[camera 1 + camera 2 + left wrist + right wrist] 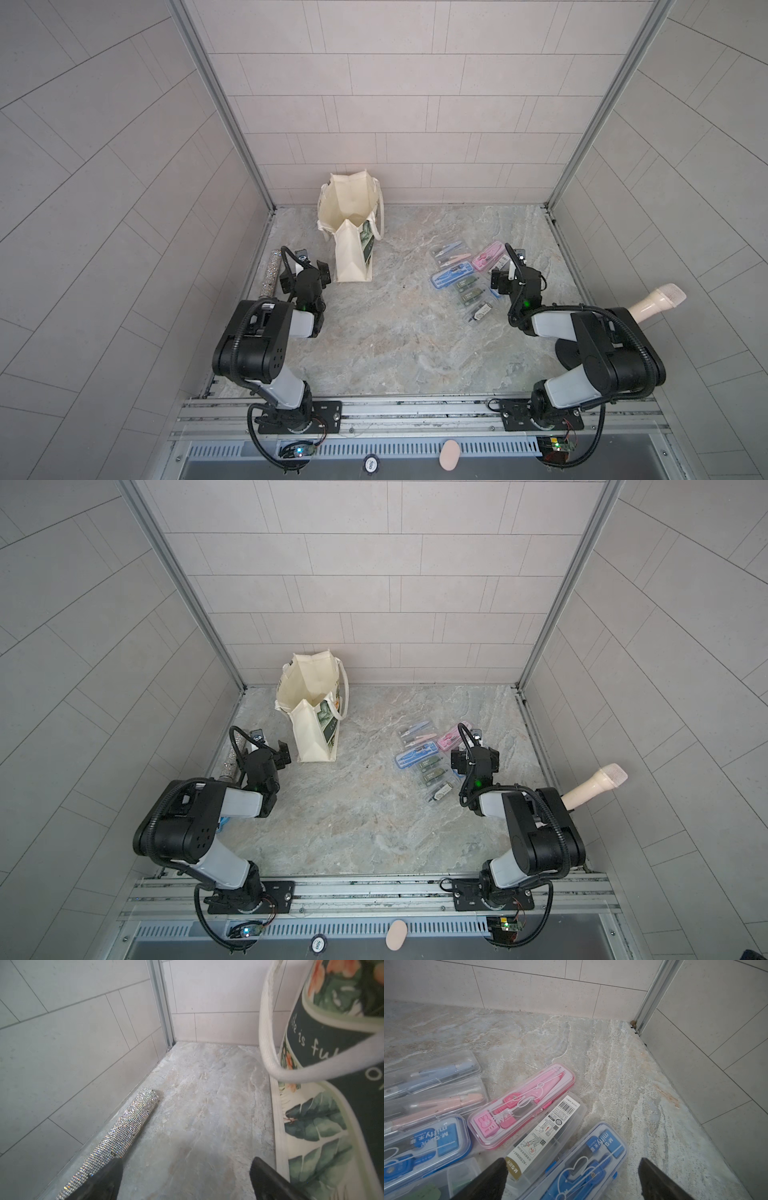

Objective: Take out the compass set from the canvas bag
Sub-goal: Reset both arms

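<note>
Standing beside left claw: canvas bag

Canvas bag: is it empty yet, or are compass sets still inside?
Done: several clear plastic compass-set cases lie on the marble table, outside the cream leaf-print canvas bag. In hand: nothing; the left end effector and right end effector are open and empty. Left: maybe nothing, since no case shows through the bag's open top, though its bottom is partly hidden.

Three-sided booth with pale grey tiled walls, the long tiles laid in staggered rows. Silver metal posts run down both back corners. The floor is grey-beige marbled stone, evenly lit. A metal rail crosses the front edge.
</note>
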{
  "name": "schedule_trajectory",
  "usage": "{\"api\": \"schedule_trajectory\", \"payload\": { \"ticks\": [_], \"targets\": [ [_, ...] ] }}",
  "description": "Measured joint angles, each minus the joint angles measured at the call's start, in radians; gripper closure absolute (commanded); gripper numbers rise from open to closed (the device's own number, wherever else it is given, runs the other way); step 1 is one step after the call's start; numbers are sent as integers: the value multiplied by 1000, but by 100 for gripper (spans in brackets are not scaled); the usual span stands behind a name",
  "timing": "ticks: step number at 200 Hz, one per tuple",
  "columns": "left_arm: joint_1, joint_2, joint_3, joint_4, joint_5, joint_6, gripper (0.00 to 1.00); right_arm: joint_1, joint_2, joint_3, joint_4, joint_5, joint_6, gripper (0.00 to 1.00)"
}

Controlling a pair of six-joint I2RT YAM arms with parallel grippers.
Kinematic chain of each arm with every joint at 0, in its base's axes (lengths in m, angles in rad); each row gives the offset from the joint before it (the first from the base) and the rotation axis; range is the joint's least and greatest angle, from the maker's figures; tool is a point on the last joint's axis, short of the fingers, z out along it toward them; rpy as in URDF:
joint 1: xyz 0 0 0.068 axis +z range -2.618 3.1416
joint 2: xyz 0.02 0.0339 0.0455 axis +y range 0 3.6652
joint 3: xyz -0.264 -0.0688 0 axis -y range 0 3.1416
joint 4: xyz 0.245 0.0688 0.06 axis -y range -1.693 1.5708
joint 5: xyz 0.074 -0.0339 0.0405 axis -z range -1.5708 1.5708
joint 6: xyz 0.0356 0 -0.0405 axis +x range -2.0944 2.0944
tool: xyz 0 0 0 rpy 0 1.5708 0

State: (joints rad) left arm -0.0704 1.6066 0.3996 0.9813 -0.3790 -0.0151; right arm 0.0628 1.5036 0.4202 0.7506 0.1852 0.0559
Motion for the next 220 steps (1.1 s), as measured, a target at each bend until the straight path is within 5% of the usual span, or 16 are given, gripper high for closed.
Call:
{"api": "schedule_trajectory", "payload": {
  "ticks": [220],
  "targets": [
    [-3,0,-2,-45,38,-14,0,9,0,-24,4,76,16,0]
  ]
}}
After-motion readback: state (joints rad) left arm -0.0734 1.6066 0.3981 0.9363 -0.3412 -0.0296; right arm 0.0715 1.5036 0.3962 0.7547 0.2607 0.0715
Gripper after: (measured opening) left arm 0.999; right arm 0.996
